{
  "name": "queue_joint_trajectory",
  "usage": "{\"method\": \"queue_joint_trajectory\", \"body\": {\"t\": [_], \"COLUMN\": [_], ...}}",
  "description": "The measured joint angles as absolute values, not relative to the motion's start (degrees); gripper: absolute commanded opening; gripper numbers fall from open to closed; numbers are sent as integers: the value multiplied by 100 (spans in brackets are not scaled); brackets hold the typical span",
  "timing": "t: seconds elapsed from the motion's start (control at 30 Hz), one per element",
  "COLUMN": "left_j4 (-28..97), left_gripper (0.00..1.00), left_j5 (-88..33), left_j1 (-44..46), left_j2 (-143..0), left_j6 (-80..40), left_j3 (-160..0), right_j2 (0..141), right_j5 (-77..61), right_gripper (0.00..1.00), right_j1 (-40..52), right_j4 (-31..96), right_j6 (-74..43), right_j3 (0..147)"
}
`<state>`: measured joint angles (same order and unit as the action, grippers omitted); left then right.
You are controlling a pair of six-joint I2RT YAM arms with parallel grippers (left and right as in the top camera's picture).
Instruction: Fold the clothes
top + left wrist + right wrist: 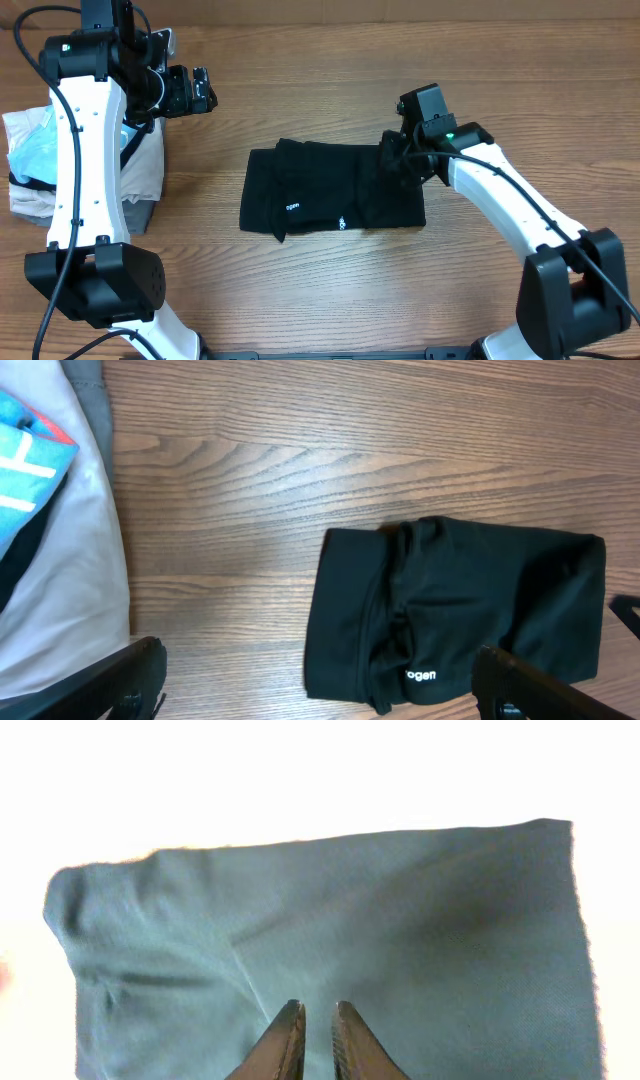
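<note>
The black shirt (pixel 330 200) lies folded into a wide rectangle at the table's middle, small white print facing up; the left wrist view has it (pixel 450 620) at lower right. My right gripper (pixel 398 160) sits at the shirt's upper right corner, above the cloth. Seen from the right wrist, the shirt (pixel 400 900) fills the frame, washed out, and the right gripper (pixel 312 1007) has its jaws almost together above the fabric. My left gripper (pixel 203 90) hangs wide open above bare wood at the far left, well away from the shirt, its fingers (pixel 135 670) holding nothing.
A pile of folded garments (pixel 140 165) sits at the table's left edge under the left arm, topped by a light-blue shirt (pixel 35 150). In the left wrist view the white garment (pixel 60 590) and the light-blue shirt (pixel 25 450) fill the left side.
</note>
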<state>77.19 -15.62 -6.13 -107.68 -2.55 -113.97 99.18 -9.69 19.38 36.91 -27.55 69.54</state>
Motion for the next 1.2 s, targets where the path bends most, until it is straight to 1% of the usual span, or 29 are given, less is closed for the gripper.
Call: {"method": "queue_joint_trajectory", "body": {"t": [0.23,0.3,0.37,0.47,0.67,0.83,0.97,1.0,1.1,1.17,1.2], "left_j4": [7719,7719,7719,7721,7721,7721,7721,7719,7721,7721,7721], "left_gripper": [100,100,100,100,100,100,100,100,100,100,100], "left_j5": [-1562,-1562,-1562,-1562,-1564,-1562,-1562,-1562,-1562,-1562,-1562], "left_j1": [-613,-613,-613,-613,-613,-613,-613,-613,-613,-613,-613], "left_j2": [-10768,-10768,-10768,-10768,-10768,-10768,-10768,-10768,-10768,-10768,-10768], "left_j6": [-255,-255,-255,-255,-255,-255,-255,-255,-255,-255,-255], "left_j3": [-11397,-11397,-11397,-11397,-11397,-11397,-11397,-11397,-11397,-11397,-11397], "right_j2": [10906,11069,11069,11041,10412,9990,9994,10012,10141,10267,10311], "right_j5": [-1332,-1444,-1564,-1682,-1833,-1861,-1870,-1874,-1909,-1918,-1929], "right_gripper": [9,11,13,17,18,31,47,49,53,52,49], "right_j1": [2248,2322,2331,2324,2123,1907,1975,2016,2167,2303,2357], "right_j4": [2676,2322,2259,2556,4171,5468,5474,5415,5262,5168,5144], "right_j6": [-3441,-3459,-3341,-3089,-2685,-2281,-1953,-1885,-1772,-1706,-1669], "right_j3": [6724,6711,6722,6810,6965,7024,6873,6801,6624,6543,6519]}}
